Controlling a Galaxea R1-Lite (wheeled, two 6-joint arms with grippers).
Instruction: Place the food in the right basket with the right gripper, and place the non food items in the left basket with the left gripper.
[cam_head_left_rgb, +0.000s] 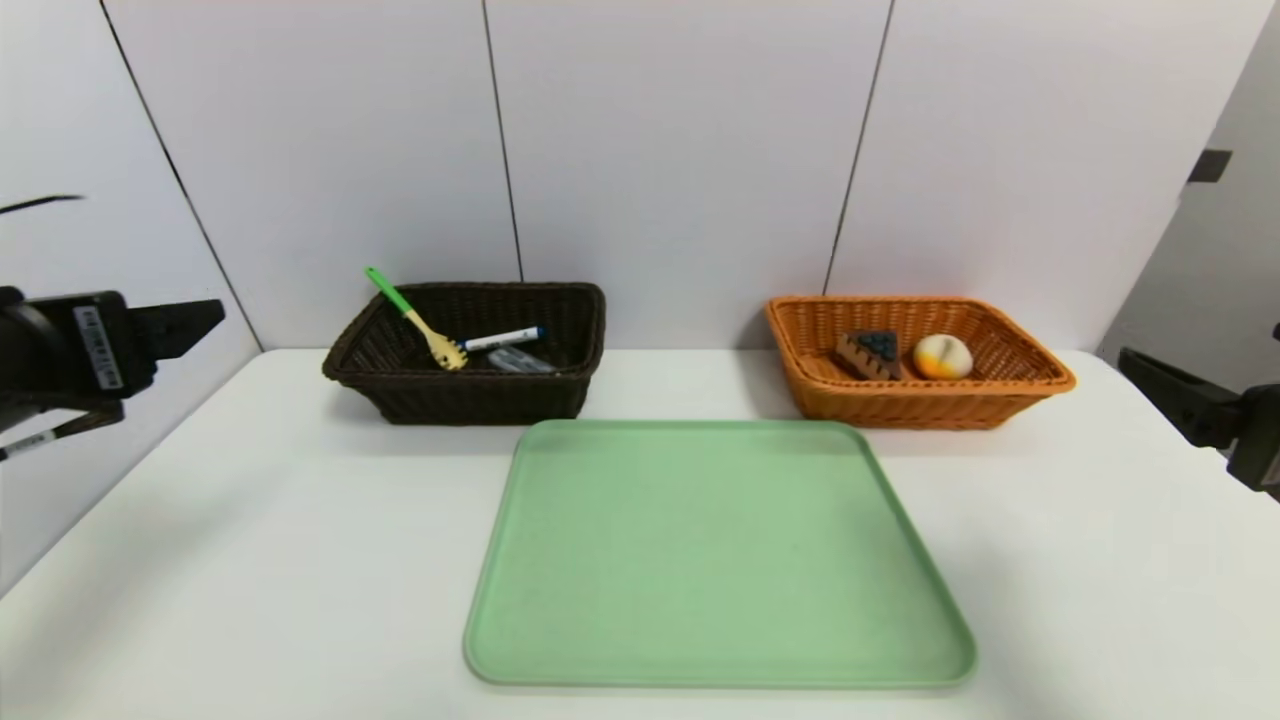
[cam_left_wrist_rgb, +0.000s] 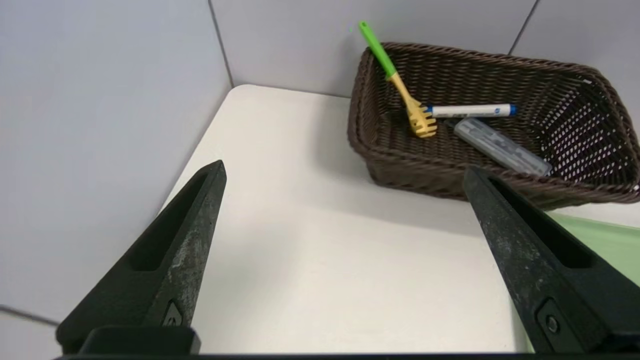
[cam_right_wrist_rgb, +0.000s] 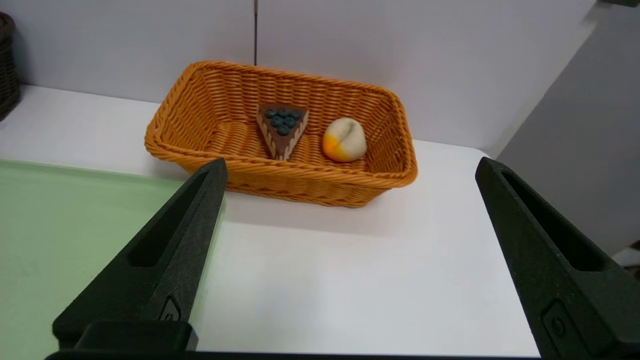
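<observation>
Woven wicker baskets (cam_head_left_rgb: 470, 400); smooth, perhaps plastic, tray (cam_head_left_rgb: 715, 560).

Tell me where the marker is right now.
In the head view the marker lies inside the left basket, between the yellow spoon and the grey case.

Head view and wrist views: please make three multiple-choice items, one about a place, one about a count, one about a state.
1. Where is the cake wedge?
A. green tray
B. orange basket
C. brown basket

2. How many items lie in the brown basket?
A. one
B. two
C. three

3. The left claw is:
A. open, empty
B. shut on marker
C. shut on spoon

Answers:
1 B: cake wedge lies in the orange basket beside the bun.
2 C: spoon, marker, grey case in the brown basket.
3 A: left claw fingers stand apart, holding nothing.
</observation>
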